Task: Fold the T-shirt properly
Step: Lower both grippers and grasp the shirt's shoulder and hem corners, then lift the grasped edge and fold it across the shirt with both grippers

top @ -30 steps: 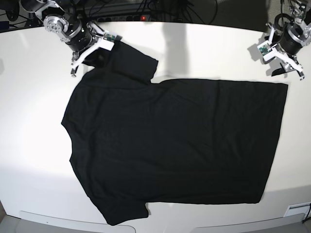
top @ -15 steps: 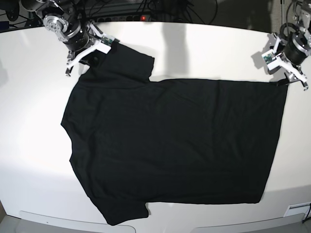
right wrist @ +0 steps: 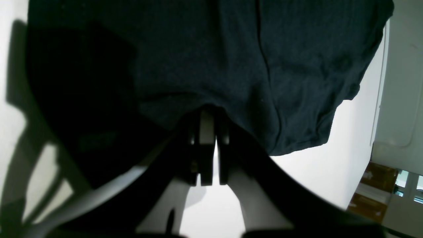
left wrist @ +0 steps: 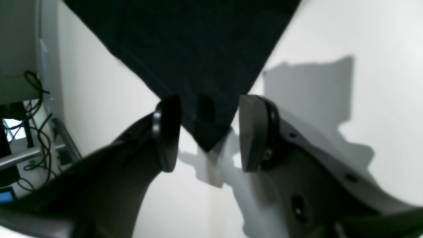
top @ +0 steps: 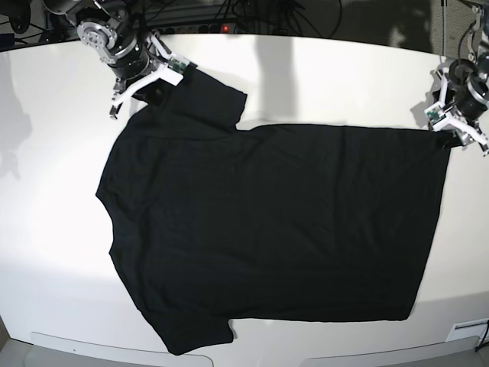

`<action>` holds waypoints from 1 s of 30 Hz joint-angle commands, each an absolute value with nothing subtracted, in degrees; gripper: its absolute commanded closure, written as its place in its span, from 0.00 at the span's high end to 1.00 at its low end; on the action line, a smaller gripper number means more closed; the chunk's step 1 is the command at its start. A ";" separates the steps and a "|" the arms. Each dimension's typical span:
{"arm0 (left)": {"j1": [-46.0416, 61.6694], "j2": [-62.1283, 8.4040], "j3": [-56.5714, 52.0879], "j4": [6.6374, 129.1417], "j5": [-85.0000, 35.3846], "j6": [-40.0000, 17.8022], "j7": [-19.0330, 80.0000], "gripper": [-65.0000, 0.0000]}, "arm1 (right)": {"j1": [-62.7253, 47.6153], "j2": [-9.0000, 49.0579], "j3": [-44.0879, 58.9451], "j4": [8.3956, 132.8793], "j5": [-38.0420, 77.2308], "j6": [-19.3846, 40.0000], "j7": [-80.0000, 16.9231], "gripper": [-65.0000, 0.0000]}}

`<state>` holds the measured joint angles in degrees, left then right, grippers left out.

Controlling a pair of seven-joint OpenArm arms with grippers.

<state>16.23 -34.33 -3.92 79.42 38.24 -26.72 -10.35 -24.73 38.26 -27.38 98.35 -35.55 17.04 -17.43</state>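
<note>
We start with the white bench, which carries the T-shirt spread flat, plain black side up, collar end toward 9 o'clock and hem toward 3 o'clock in the base view, with one sleeve pointing to 11 o'clock and the other to 6 o'clock. No fold has been made yet, so we judge the task to be at its first grasp. The left hand, seen at 3 o'clock in the base view, has travelled outward and down over the last second and now sits at the far hem corner; its jaws stand wide apart with the corner of the cloth lying between the fingers, not yet pinched. We read this as the approach being complete and closure being the next step. The right hand, at 11 o'clock in the base view, has shifted only slightly and stays clenched; its fingertips run up under the edge of the far sleeve, so we judge it to be gripping the cloth there, though the contact itself is hidden. With one corner held and the other bracketed, we expect a two-handed lift toward the near edge once the left jaws close. A row of cables and a power strip lies beyond the bench at 12 o'clock.
</note>
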 commanded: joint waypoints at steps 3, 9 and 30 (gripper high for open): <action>12.86 -35.31 0.21 76.27 40.91 -26.46 -9.87 0.43 | -24.80 38.83 -27.18 99.02 -35.11 17.58 -18.13 0.00; 8.84 -35.35 6.17 71.35 42.02 -26.44 -3.27 0.43 | -24.80 38.89 -27.03 99.02 -35.14 17.58 -21.21 0.00; 23.07 -41.04 6.04 81.45 17.41 -21.41 6.85 0.00 | -31.07 42.04 -26.30 106.91 -31.27 14.50 -20.95 0.00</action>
<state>22.63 -40.25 6.04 81.41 17.45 -19.51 5.85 -30.98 41.25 -26.57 105.93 -31.27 14.85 -21.30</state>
